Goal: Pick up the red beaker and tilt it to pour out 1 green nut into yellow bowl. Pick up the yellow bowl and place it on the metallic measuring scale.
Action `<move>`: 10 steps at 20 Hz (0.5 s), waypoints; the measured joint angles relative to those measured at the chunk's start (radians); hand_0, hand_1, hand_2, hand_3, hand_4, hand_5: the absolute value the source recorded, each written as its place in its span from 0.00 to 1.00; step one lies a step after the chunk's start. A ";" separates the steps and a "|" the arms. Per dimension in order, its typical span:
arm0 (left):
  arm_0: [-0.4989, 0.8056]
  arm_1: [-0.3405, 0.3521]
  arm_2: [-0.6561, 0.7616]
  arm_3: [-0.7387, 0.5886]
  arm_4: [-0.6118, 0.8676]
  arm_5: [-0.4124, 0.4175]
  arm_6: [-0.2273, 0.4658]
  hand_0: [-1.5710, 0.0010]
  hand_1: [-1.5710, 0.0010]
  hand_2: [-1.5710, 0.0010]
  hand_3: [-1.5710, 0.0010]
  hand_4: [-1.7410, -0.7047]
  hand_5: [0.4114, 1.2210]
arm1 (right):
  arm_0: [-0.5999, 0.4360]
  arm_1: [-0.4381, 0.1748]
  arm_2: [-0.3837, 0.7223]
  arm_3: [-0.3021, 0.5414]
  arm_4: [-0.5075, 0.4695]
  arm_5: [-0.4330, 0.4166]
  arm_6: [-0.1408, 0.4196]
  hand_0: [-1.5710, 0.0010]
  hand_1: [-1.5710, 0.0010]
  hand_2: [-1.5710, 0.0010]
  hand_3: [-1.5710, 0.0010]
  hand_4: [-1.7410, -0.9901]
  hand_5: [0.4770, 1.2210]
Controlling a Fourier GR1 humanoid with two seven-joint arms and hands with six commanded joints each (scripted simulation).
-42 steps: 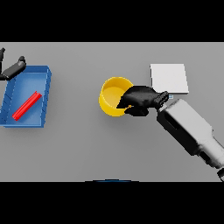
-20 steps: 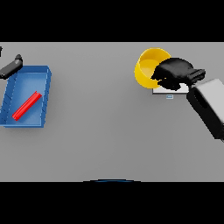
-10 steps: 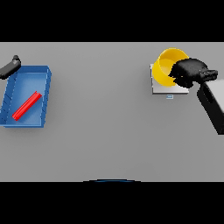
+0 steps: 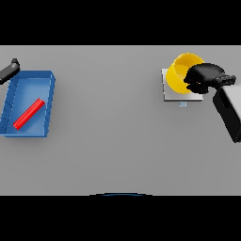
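Now the yellow bowl [image 4: 181,71] sits over the metallic measuring scale [image 4: 170,93] at the table's far right, tilted so its open mouth faces right and up. The right hand [image 4: 203,77] is clamped on the bowl's right rim, fingers curled over the edge, its white and grey forearm running down and out past the right border. A small mark shows on the scale's front edge, too small to read. Far across the grey table [image 4: 113,141], the red beaker [image 4: 28,113] lies on its side in a blue tray [image 4: 49,106], its long axis running diagonally from lower left to upper right. The left hand [image 4: 9,70] shows at the tray's upper left corner; whether its fingers are curled cannot be told.
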 measured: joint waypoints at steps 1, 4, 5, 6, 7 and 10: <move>-0.011 -0.006 -0.002 0.011 -0.003 -0.005 0.006 1.00 1.00 1.00 1.00 0.86 0.45 | -0.006 0.006 -0.001 0.001 -0.004 0.011 0.007 0.24 0.42 0.42 0.30 0.19 0.82; 0.003 -0.017 0.000 0.014 0.002 0.001 -0.021 1.00 1.00 1.00 1.00 0.86 0.44 | 0.004 0.007 -0.010 0.003 -0.021 0.037 0.024 0.47 0.62 0.62 0.49 0.25 0.64; 0.007 -0.011 0.001 0.012 0.001 -0.002 -0.026 1.00 1.00 1.00 1.00 0.86 0.44 | 0.003 0.009 -0.015 0.001 -0.028 0.051 0.037 0.55 0.67 0.67 0.54 0.27 0.60; 0.004 -0.005 -0.002 0.006 -0.004 0.004 -0.006 1.00 1.00 1.00 1.00 0.86 0.44 | -0.003 0.011 -0.018 0.000 -0.032 0.056 0.040 0.63 0.72 0.71 0.58 0.28 0.57; 0.003 -0.005 -0.006 -0.001 -0.007 0.007 0.003 1.00 1.00 1.00 1.00 0.86 0.44 | -0.005 0.006 -0.020 -0.001 -0.035 0.065 0.042 0.70 0.78 0.75 0.61 0.30 0.54; 0.000 -0.011 -0.006 0.002 -0.004 0.005 -0.001 1.00 1.00 1.00 1.00 0.86 0.44 | -0.010 0.005 -0.010 0.025 -0.024 0.073 0.028 0.85 0.89 0.84 0.70 0.36 0.48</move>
